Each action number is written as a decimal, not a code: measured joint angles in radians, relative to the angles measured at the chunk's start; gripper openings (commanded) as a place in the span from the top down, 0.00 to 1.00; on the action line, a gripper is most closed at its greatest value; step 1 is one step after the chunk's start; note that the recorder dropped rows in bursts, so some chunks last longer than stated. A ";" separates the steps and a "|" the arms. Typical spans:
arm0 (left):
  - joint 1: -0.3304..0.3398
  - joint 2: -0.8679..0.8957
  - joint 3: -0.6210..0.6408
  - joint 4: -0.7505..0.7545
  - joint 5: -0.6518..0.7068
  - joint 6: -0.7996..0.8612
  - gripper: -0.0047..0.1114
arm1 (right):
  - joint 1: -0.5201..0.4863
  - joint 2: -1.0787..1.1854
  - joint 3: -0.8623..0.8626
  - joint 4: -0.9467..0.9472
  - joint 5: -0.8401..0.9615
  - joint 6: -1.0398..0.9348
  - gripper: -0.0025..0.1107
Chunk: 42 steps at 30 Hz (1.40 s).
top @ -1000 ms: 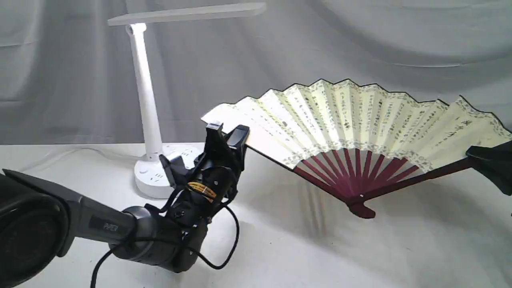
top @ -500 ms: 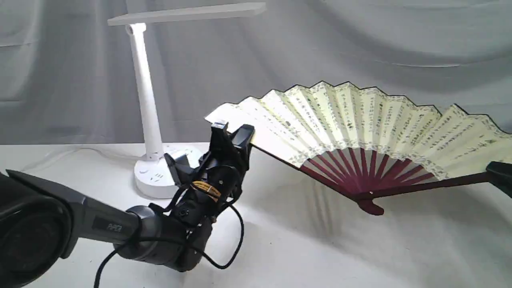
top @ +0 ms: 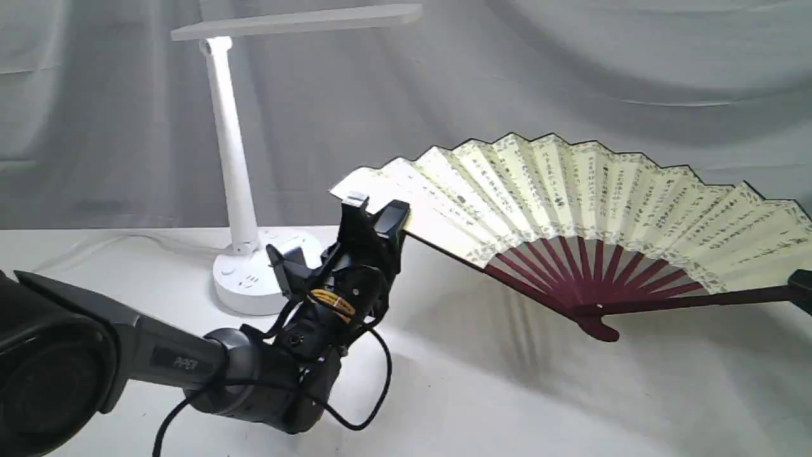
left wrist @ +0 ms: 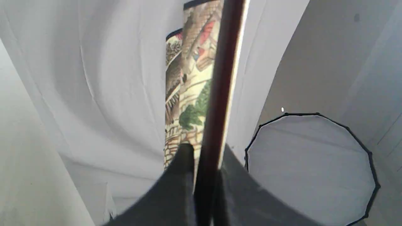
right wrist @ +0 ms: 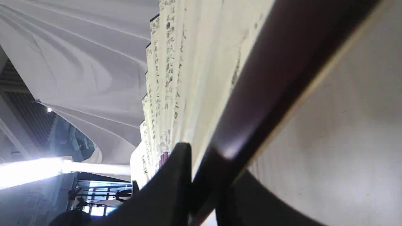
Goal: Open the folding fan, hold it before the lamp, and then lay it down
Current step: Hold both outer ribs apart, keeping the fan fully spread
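Note:
The folding fan (top: 571, 190) is spread wide open above the table, cream pleats with dark script facing the exterior view, maroon ribs meeting at the pivot (top: 599, 330). My left gripper (top: 374, 212) is shut on the fan's left guard, just right of the lamp (top: 231, 158). In the left wrist view that dark guard (left wrist: 220, 94) runs up from between the left gripper (left wrist: 204, 150) fingers. My right gripper (top: 802, 289), half cut off at the exterior view's right edge, is shut on the right guard. The right wrist view shows the guard (right wrist: 267, 78) clamped in the right gripper (right wrist: 201, 153).
The white lamp base (top: 254, 282) with sockets stands on the white cloth table (top: 476, 406), right behind my left wrist. A black cable (top: 374, 381) loops off the left arm. Grey drapes hang behind. A round light diffuser (left wrist: 311, 166) shows in the left wrist view.
The fan has shifted right and its right side has dropped, bringing the right guard close to level. My left gripper moved slightly right with its guard; the right gripper slid toward the frame edge.

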<state>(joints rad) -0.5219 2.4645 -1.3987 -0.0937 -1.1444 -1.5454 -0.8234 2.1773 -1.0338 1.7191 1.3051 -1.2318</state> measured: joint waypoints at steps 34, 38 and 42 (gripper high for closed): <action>0.006 -0.008 0.036 -0.092 0.008 -0.091 0.96 | 0.048 -0.002 0.000 0.053 0.000 0.000 0.98; 0.006 -0.008 0.036 -0.100 0.008 -0.094 0.96 | 0.048 -0.002 0.000 0.053 0.000 0.001 0.98; 0.006 -0.008 0.036 -0.106 0.008 -0.094 0.96 | 0.048 -0.002 0.000 0.053 0.000 0.001 0.98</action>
<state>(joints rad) -0.5158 2.4564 -1.3624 -0.1995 -1.1368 -1.6393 -0.7758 2.1750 -1.0338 1.7726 1.3051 -1.2311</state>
